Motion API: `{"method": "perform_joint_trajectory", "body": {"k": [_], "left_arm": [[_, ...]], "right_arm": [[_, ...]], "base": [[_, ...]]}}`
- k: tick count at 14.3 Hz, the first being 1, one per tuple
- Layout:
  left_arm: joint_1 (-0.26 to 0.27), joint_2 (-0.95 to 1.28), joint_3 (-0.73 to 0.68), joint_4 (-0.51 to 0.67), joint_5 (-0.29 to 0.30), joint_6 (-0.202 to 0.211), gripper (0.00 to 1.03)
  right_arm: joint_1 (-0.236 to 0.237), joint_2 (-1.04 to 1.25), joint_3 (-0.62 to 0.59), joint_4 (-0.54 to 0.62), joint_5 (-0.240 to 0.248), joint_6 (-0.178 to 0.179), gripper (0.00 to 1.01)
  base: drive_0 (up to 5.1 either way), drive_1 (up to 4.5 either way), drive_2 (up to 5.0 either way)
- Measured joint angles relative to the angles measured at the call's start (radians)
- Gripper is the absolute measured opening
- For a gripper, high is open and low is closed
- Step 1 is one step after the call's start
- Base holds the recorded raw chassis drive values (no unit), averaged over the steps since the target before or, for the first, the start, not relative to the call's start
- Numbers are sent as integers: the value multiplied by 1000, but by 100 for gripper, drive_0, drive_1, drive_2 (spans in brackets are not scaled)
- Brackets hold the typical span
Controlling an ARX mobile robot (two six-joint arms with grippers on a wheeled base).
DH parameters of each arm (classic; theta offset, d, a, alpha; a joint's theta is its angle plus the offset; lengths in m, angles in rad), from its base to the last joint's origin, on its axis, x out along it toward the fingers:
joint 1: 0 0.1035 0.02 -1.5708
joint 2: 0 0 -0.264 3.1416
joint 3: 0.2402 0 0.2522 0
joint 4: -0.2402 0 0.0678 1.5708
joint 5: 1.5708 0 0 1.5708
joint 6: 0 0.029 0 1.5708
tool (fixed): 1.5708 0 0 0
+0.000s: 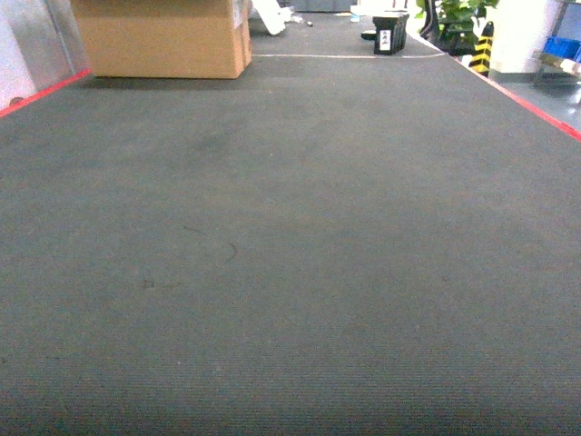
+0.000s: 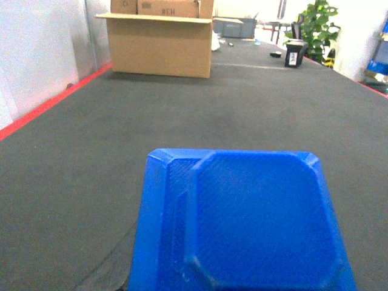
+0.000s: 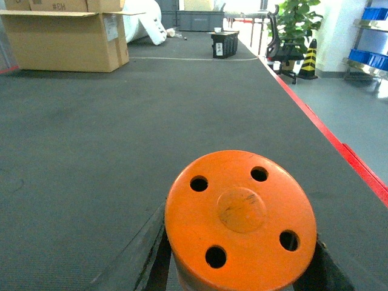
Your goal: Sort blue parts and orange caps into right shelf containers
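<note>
On my right wrist camera an orange cap (image 3: 240,219) fills the lower middle of the view, flat top toward the lens with 4 small round holes around a raised centre disc. Dark finger parts (image 3: 159,259) show at its lower left and lower right edges, so the right gripper looks closed around the cap and is carrying it above the floor, though the fingertips themselves are hidden behind it. On my left wrist camera a blue part (image 2: 242,221), a square-ish moulded piece with chamfered corners and a recessed textured face, takes up the bottom centre of the frame. I can only see a sliver of dark hardware at its lower left, and I cannot tell how the left fingers sit on it. Neither gripper nor either piece appears in my head view, which shows mostly dark grey carpet (image 1: 290,254) edged by red floor tape (image 1: 536,107). Far ahead on the left stands a large cardboard box (image 1: 162,36), with a small black box (image 1: 388,34) and a potted plant (image 1: 461,18) farther right. At the far right edge I can make out blue crates (image 3: 371,58) on a shelf, well apart from both pieces.
</note>
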State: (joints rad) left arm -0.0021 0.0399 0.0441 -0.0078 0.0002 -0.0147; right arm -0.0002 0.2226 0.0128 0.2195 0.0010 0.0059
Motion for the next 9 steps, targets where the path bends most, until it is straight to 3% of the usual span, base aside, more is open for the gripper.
{"method": "perform_joint_trajectory", "body": {"k": [3, 4, 9], "left_arm": [[0, -31, -33, 7, 0, 1, 42], [0, -31, -33, 0, -3, 1, 42], [0, -31, -33, 1, 0, 1, 42]], "right_arm": [[0, -51, 0, -48, -1, 0, 46], [0, -210, 0, -227, -1, 0, 46], [0, -218, 0, -225, -2, 0, 46]], "base": [[0, 0, 0], [0, 0, 0], [0, 0, 0]]}}
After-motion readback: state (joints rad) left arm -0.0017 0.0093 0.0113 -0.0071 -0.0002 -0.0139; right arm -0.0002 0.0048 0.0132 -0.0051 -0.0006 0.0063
